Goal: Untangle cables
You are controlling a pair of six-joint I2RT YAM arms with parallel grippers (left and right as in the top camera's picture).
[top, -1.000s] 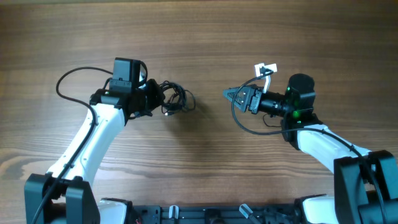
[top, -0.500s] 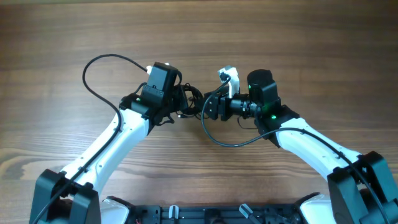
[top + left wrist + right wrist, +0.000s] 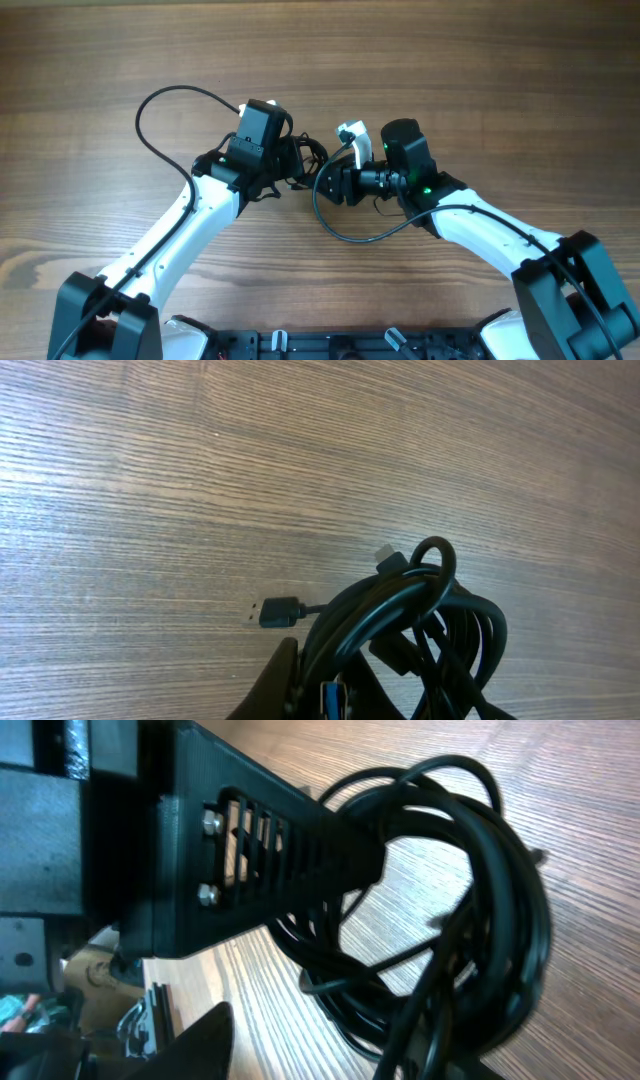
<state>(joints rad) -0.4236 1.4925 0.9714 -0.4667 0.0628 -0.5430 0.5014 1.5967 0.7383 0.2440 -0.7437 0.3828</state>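
Note:
The cables [image 3: 306,160] are a knotted bundle of thin black cords at the table's middle. My left gripper [image 3: 290,166] is shut on the bundle's left side. In the left wrist view the cables [image 3: 425,625] loop up from between the fingers [image 3: 326,686]. A small plug end [image 3: 280,610] hangs above the wood, and a blue plug shows in the jaws. My right gripper [image 3: 323,184] is open at the bundle's right side. In the right wrist view the cables [image 3: 480,930] fill the frame. One right finger [image 3: 205,1040] shows at lower left; the other is hidden behind cords.
The wooden table [image 3: 480,70] stretches all round. A thicker black arm cable [image 3: 165,100] arcs behind the left arm, and another [image 3: 360,235] hangs below the right wrist. A white tag [image 3: 350,131] sits on the right wrist. The black base rail [image 3: 320,345] runs along the front edge.
My left gripper carried the bundle right toward the middle, then held still. My right gripper moved left across the table and now reaches the bundle.

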